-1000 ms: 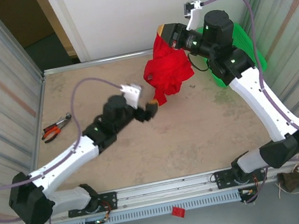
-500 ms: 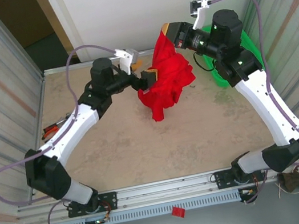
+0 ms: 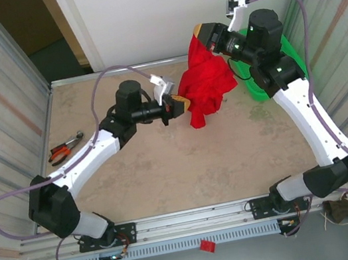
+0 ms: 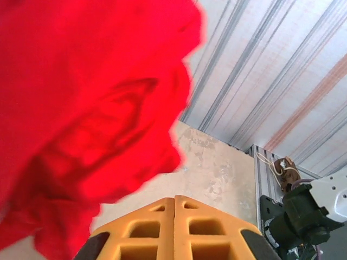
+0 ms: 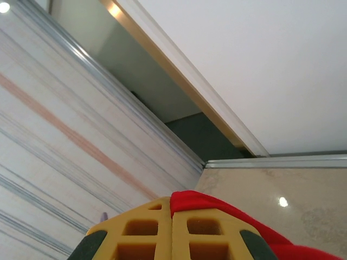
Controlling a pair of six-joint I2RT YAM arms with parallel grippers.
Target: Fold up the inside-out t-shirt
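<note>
Right claw [image 3: 199, 33] pinched on the top edge of the bright red cloth t-shirt [image 3: 206, 84]; wrist view shows red cloth coming out between the yellow pads [image 5: 217, 230]. Shirt hangs bunched over the beige desk [image 3: 167, 165], just beside the green plastic mesh basket [image 3: 291, 59]. Can't tell if its lowest tip touches the desk. Left claw [image 3: 181, 104] is at the shirt edge facing away from the basket, pads pressed together, no cloth visible between them. Orange-handled pliers [image 3: 64, 150] lie well apart from the basket, across the desk.
</note>
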